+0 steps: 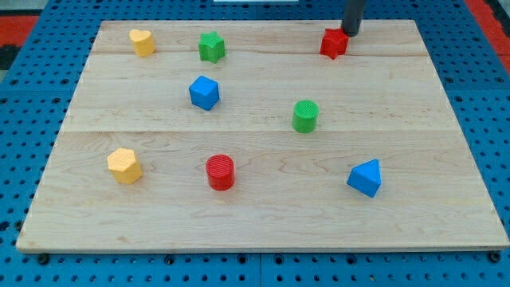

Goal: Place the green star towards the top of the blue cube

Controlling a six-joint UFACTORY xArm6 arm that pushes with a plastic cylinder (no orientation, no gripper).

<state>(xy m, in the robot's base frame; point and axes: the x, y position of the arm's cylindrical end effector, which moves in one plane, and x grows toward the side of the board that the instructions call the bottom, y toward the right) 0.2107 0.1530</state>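
Camera view, single frame. Wooden board (263, 215) lies on a blue pegboard bench (20, 119). My rod comes in at upper right of the frame; my tip (351, 33) sits at the upper-right edge of the red star (334, 43), touching or v. nearly so, can't tell which. No gripper on this rig, so no jaws to log: just the bare rod end.

Green star (211, 46) is upper left-centre, near the board's top edge. Blue cube (204, 92) sits just below it toward the view's bottom, the two near but apart, gap visible. So green star is already on the cube's top side. My tip is well apart from both, off to the view's right.

Other blocks:
- yellow heart-ish block (142, 41), upper left, left of green star
- green cylinder (305, 115), centre-right
- yellow hexagon (124, 166), lower left
- red cylinder (220, 172), lower centre
- blue triangular block (365, 178), lower right

All blocks upright, none touching each other.
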